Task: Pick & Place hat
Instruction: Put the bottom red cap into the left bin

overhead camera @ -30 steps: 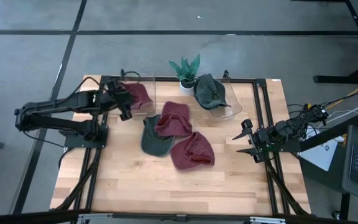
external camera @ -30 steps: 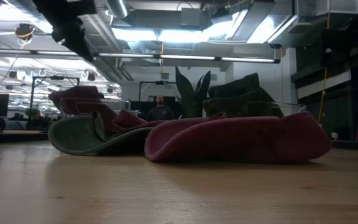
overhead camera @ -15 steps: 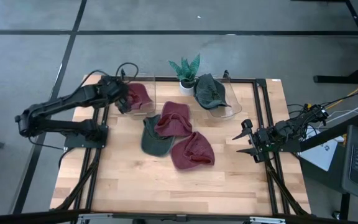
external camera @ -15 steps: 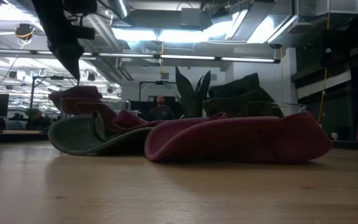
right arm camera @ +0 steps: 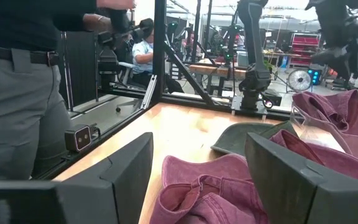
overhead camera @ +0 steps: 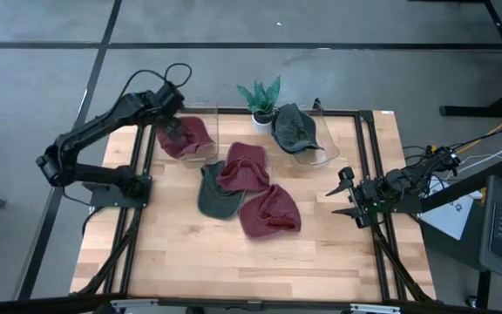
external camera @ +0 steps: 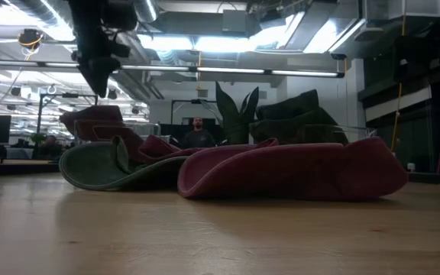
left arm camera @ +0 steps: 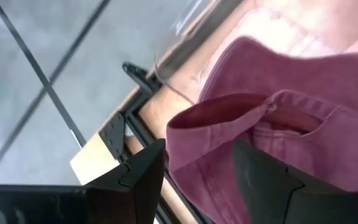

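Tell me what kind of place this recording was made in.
Probably a robotics lab: a wooden table on a concrete floor, other robot arms on benches behind, exposed ceiling ducts overhead.

L arm reaches from its base at the table's left edge up to the far-left corner, elbow bent, wrist turned down. L gripper (overhead camera: 174, 133) points downward, fingers (left arm camera: 143, 177) parted w/ a gap between them, nothing clamped. R arm rests low at the right edge, forearm lying inward. R gripper (overhead camera: 345, 196) faces table centre, fingers (right arm camera: 126, 168) spread wide, holding nothing.
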`<state>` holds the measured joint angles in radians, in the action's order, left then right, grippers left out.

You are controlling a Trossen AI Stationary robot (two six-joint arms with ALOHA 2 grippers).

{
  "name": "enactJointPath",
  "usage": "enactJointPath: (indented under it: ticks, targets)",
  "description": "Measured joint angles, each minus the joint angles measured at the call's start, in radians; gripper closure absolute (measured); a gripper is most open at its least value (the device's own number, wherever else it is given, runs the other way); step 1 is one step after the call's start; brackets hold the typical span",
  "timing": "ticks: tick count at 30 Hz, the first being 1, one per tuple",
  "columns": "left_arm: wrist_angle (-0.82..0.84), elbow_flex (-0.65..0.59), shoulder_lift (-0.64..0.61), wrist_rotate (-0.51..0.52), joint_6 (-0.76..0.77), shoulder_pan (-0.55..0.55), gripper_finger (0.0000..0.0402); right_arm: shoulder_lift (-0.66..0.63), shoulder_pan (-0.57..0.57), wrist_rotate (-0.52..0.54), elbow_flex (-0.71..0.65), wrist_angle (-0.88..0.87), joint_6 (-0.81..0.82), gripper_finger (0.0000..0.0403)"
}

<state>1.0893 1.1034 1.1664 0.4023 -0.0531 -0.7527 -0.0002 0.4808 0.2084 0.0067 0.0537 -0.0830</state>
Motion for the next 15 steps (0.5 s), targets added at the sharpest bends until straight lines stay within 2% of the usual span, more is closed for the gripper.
enactJointPath:
  ticks: [9,15]
  targets:
    - [0.047,0.0,0.075,-0.065,-0.067,-0.11,0.0219,0.0,0.0,0.0,0.0,0.0,0.0,0.015]
    - [0.06,0.0,0.104,-0.055,-0.116,-0.163,0.0219,0.0,0.0,0.0,0.0,0.0,0.0,0.015]
